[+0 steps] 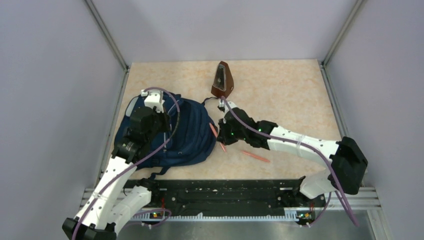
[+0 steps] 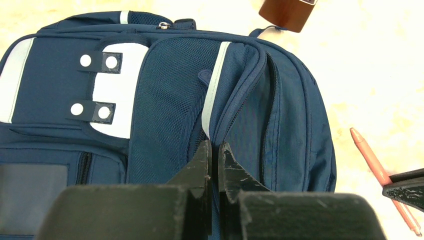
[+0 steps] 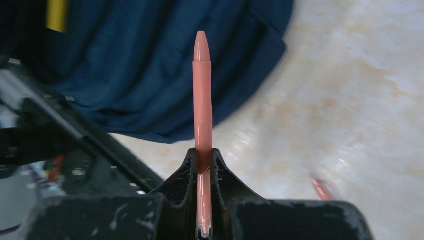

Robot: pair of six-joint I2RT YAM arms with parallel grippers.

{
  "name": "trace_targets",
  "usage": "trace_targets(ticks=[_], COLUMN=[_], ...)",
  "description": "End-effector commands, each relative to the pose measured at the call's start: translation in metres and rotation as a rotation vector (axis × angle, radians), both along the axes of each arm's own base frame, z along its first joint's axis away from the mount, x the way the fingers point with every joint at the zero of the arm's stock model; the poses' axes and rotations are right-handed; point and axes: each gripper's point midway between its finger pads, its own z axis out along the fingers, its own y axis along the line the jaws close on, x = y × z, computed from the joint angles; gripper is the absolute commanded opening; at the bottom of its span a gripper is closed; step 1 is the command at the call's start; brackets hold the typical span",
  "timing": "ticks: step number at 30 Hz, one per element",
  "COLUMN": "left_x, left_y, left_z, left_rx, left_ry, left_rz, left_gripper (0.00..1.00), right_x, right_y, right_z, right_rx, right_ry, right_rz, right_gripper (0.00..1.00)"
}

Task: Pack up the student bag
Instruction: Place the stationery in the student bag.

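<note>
Fabric of the student bag [image 1: 187, 137] fills most of the left wrist view. It is navy with light-grey stripes, a mesh panel and one white patch crossed by two dark tabs with round white press studs [image 2: 95, 61]. A dark rectangular window pocket [image 2: 32, 192] sits at the bag's lower left corner, and whether it carries a name or label cannot be told. The bag lies flat on the left half of the table [image 1: 285, 95], under the left arm.

The left tool [image 2: 214, 150] is closed tight, its fingertips meeting on the piped seam beside a zip, with a thin fold of the bag's fabric pinched between them.

The right tool [image 3: 202, 167] is closed too, clamped on a salmon-pink pen [image 3: 202, 95] near its clear back end. The capped tip points away from the wrist toward the bag's right edge. From above, this pen lies just beside that edge.

A second pen [image 1: 256, 156] of the same colour lies on the table near the right arm — blurred in the right wrist view.

At the far side of the table, beyond the bag's top right corner, stands a brown pyramid-shaped object [image 1: 223, 80] with a dark front panel; any marking on it is too small to read.
</note>
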Motion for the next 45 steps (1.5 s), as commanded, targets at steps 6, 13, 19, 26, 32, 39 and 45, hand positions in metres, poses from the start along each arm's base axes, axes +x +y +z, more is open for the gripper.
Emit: trace_targets(ticks=[6,13,19,26,32,39,45], left_x=[0.004,0.003,0.002,0.002,0.002,0.002,0.002], left_y=[-0.003,-0.003,-0.001,-0.001,-0.001,-0.001,-0.001], left_z=[0.038,0.038,0.040,0.041,0.041,0.040,0.040], left_rx=[-0.049,-0.050,-0.049,-0.051,-0.049,-0.049,-0.049], left_ry=[-0.132,-0.134,-0.141,-0.144,-0.144,-0.144,-0.144], left_rz=[-0.011,-0.008,-0.003,-0.005,-0.004,-0.003,-0.004], left_gripper=[0.00,0.00,0.00,0.00,0.00,0.00,0.00], right_x=[-0.010,0.009,0.024,0.045,0.064,0.065,0.061], right_y=[0.099,0.140,0.168,0.190,0.196,0.205,0.210], right_z=[0.068,0.067,0.076,0.058,0.054,0.043,0.040], right_rx=[0.467,0.537,0.587,0.561,0.545,0.519,0.507], right_ry=[0.187,0.252,0.226,0.223,0.116,0.082,0.050], right_rz=[0.090,0.050,0.016,-0.051,-0.139,-0.148,-0.126], right_gripper=[0.00,0.00,0.00,0.00,0.00,0.00,0.22])
